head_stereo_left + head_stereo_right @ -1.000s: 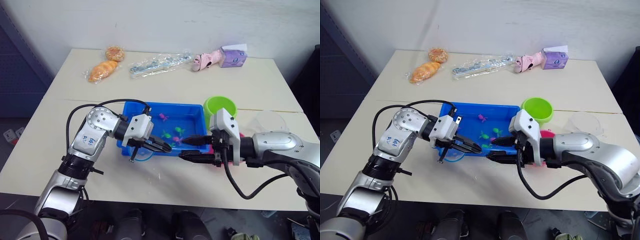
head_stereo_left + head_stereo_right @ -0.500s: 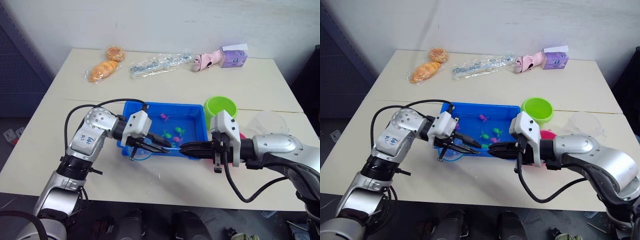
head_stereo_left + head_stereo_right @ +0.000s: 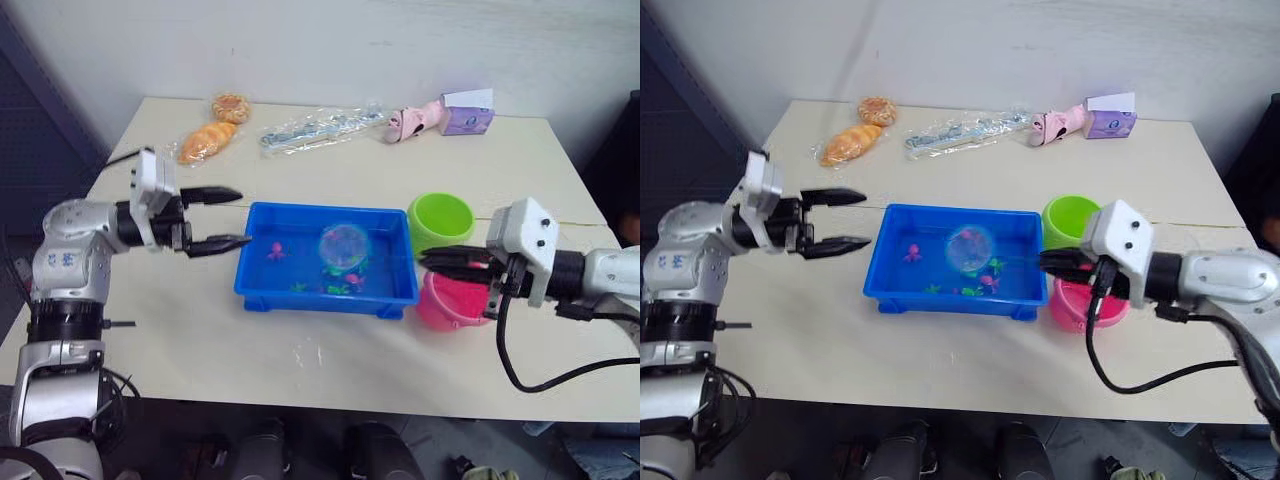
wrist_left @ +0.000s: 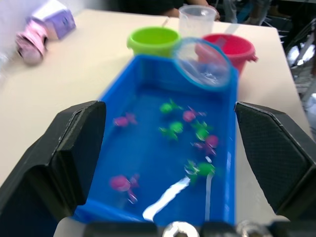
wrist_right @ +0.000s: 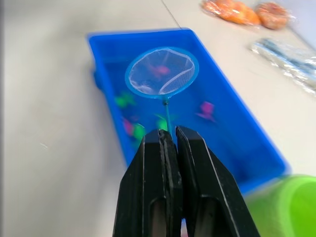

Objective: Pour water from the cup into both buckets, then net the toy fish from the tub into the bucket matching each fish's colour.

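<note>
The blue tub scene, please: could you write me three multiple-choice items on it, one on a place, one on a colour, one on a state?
1. Where is the net's hoop?
A. over the blue tub
B. inside the green bucket
C. flat on the table beside the bread

2. What colour is the bucket nearest the right gripper?
A. yellow
B. pink
C. white

3. How is the left gripper?
A. shut on the net
B. shut on the cup
C. open, holding nothing

Answers:
1. A: the net hangs over the blue tub.
2. B: the pink bucket sits just under the right gripper.
3. C: the left gripper stands spread, beside the tub, with nothing between its fingers.
</note>
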Available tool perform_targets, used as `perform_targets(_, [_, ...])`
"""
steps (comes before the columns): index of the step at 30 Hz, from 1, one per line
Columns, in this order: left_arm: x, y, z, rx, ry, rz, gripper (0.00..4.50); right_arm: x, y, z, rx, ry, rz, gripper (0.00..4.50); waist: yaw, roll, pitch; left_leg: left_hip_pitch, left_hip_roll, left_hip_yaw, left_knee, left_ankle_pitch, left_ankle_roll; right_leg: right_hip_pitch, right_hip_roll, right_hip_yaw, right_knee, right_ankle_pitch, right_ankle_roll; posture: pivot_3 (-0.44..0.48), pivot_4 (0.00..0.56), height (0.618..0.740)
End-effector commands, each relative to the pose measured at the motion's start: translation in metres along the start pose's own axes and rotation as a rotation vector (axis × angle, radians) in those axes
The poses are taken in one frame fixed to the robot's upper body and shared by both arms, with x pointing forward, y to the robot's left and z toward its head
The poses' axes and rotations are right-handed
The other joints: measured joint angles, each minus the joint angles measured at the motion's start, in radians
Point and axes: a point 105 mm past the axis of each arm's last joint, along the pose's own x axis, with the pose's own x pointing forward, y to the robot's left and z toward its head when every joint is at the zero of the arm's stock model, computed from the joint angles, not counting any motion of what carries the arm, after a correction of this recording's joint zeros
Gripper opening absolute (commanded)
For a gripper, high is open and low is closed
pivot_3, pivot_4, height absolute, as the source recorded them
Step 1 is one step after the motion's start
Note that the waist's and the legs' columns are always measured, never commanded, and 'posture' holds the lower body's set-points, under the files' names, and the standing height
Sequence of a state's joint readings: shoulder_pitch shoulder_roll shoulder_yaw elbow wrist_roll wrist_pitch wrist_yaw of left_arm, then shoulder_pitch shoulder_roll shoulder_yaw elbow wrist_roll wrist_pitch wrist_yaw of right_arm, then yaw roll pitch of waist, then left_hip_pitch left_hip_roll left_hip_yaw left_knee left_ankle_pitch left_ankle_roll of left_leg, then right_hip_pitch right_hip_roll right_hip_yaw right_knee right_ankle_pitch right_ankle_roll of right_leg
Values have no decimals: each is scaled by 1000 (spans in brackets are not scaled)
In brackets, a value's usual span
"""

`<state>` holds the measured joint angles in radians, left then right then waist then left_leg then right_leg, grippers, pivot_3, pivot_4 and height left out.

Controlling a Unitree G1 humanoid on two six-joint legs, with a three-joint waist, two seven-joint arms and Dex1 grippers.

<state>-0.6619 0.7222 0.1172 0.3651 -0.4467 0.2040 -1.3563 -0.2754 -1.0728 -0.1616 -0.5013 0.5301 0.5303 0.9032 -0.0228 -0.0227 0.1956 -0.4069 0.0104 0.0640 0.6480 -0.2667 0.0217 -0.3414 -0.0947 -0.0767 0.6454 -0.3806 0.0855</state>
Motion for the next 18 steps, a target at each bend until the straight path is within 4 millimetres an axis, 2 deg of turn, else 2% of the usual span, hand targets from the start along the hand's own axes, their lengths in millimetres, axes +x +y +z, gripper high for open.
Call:
perform_targets(1, [6, -14, 5, 53, -15, -57, 4457, -5, -14, -14, -165, 91, -45, 0, 5, 0, 0, 0, 0, 0, 0, 0, 0, 0, 0, 0, 0, 0, 0, 0, 150, 740])
perform_targets(4, [13, -22, 0, 38, -26, -79, 4457, -3, -18, -21, -191, 98, -56, 0, 12, 0, 0, 0, 0, 0, 0, 0, 0, -1, 0, 0, 0, 0, 0, 0, 150, 740])
perform_targets(7, [16, -25, -2, 35, -31, -96, 4457, 2, -11, -21, -202, 90, -11, 0, 17, 0, 0, 0, 0, 0, 0, 0, 0, -1, 0, 0, 0, 0, 0, 0, 150, 740])
perform_targets(12, [12, -26, -5, 34, -19, -104, 4457, 8, -2, -30, -229, 123, 21, 0, 19, 0, 0, 0, 0, 0, 0, 0, -1, 0, 0, 0, 0, 0, 0, 0, 150, 740])
perform_targets(18, [6, -28, -14, 51, 19, -134, 4457, 16, -5, -39, -232, 162, -17, 0, 19, 1, 0, 0, 0, 0, 0, 0, -1, 0, 0, 0, 0, 0, 0, 0, 150, 740])
